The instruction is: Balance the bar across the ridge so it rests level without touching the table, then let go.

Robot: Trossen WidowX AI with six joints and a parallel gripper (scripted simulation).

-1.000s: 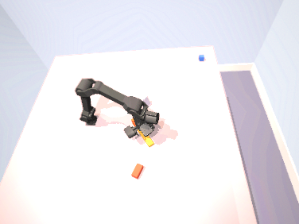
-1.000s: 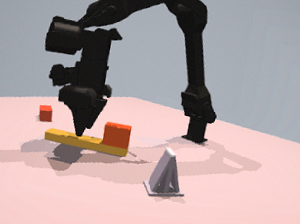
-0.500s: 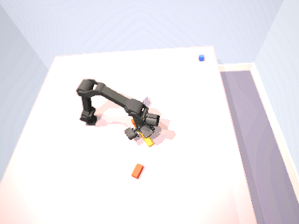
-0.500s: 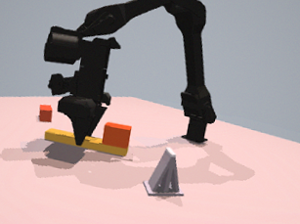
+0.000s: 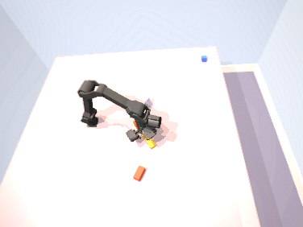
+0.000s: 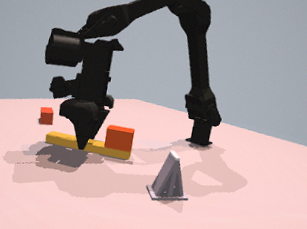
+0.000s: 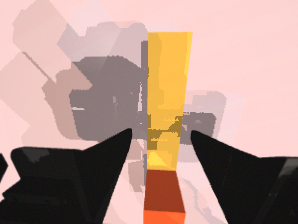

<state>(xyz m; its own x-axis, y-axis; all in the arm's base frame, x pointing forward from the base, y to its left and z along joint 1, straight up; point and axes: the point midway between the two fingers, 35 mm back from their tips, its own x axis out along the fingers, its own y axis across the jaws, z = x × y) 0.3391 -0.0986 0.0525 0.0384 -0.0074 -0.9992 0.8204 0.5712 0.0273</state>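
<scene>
The yellow bar (image 5: 150, 142) (image 6: 60, 139) (image 7: 167, 75) lies on the table, with an orange-red block (image 6: 119, 138) (image 7: 164, 217) on its end nearer the ridge. The grey ridge (image 5: 149, 102) (image 6: 170, 177) stands upright apart from the bar, with nothing on its narrow top. My gripper (image 6: 82, 146) (image 7: 161, 133) points down over the bar, open. In the wrist view one fingertip is on each side of the bar, just beyond the block, with a gap on both sides. The arm partly hides the bar and block in the top view.
A loose orange-red block (image 5: 139, 173) (image 6: 47, 116) lies on the table past the bar's plain end. A small blue cube (image 5: 204, 59) is near the far right corner. The table's right edge borders a walled grey area.
</scene>
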